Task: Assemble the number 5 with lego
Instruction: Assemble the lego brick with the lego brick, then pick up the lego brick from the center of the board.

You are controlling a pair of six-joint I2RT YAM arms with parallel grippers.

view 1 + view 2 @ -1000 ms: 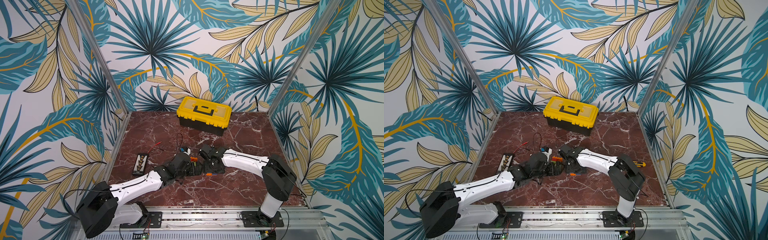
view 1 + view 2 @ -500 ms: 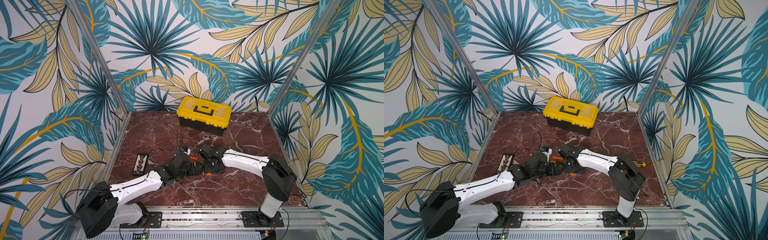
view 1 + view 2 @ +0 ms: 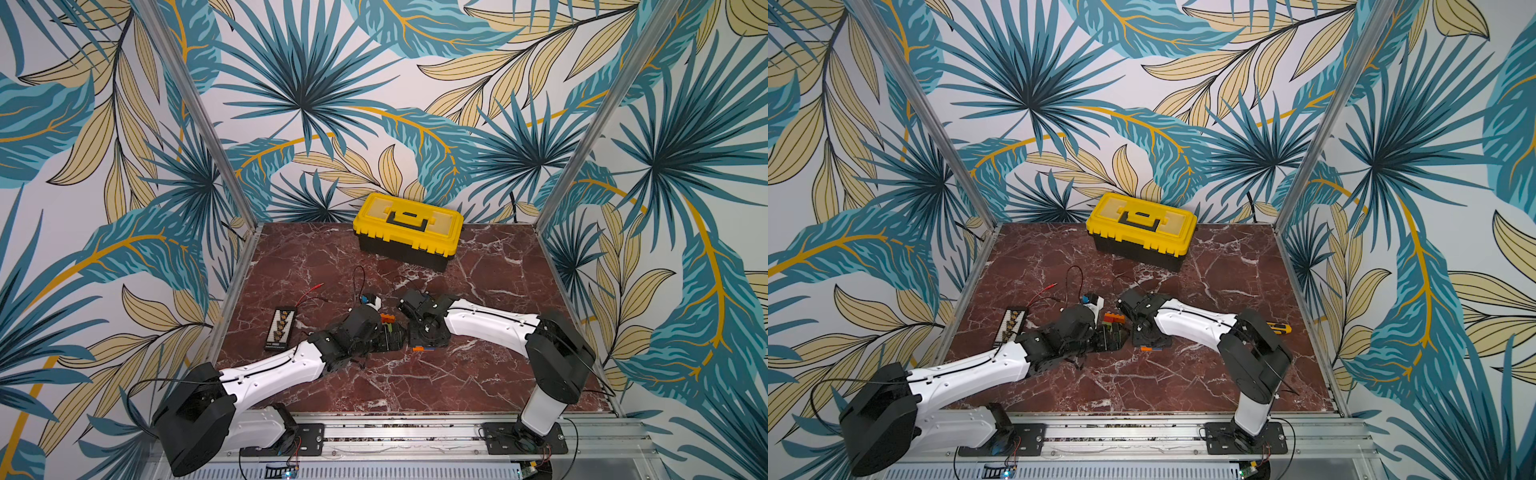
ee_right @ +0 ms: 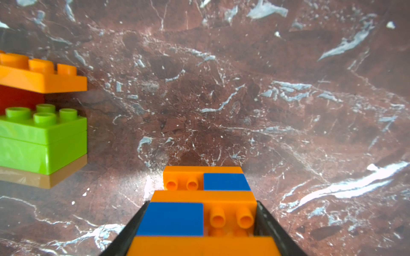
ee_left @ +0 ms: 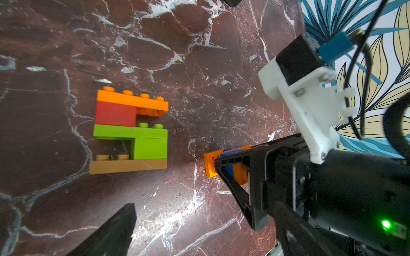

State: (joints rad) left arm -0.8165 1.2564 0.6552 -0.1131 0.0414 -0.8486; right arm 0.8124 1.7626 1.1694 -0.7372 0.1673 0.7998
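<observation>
Right gripper (image 4: 202,213) clamps the orange lego piece (image 4: 204,196) with 2 blue bricks (image 4: 173,218), upright over the marble table (image 4: 244,99); left gripper (image 3: 390,337), spread wide, sits near the orange-red-green-tan lego stack (image 5: 129,133).

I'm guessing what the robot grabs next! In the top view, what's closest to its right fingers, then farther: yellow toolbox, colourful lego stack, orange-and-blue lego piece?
1. orange-and-blue lego piece: right between the right fingers.
2. colourful lego stack: just beside, on the robot's left.
3. yellow toolbox: far off, at the back.
</observation>
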